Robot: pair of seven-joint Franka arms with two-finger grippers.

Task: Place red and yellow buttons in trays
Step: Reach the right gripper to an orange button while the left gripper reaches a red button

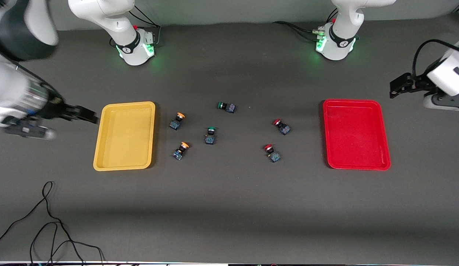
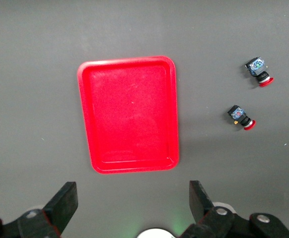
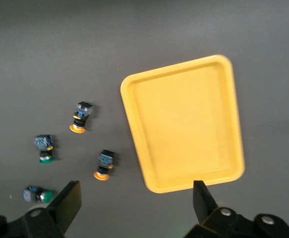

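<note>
Both trays are empty; your right gripper [image 1: 89, 115] hangs wide beside the yellow tray [image 1: 100, 147], your left gripper [image 1: 397, 85] wide near the red tray [image 1: 385, 155]. Drop onto a yellow button [image 1: 177, 121] squarely (grip the body, not the cap).

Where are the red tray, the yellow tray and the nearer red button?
red tray [image 1: 356, 135], front view, middle of its floor.
yellow tray [image 1: 126, 136], front view, middle of its floor.
nearer red button [image 1: 268, 147], front view, its red cap.

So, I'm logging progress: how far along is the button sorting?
Nothing is done: the yellow tray and red tray hold no buttons. Both grippers, left and right, are open and hold nothing. Two yellow buttons and two red buttons remain on the table.
</note>
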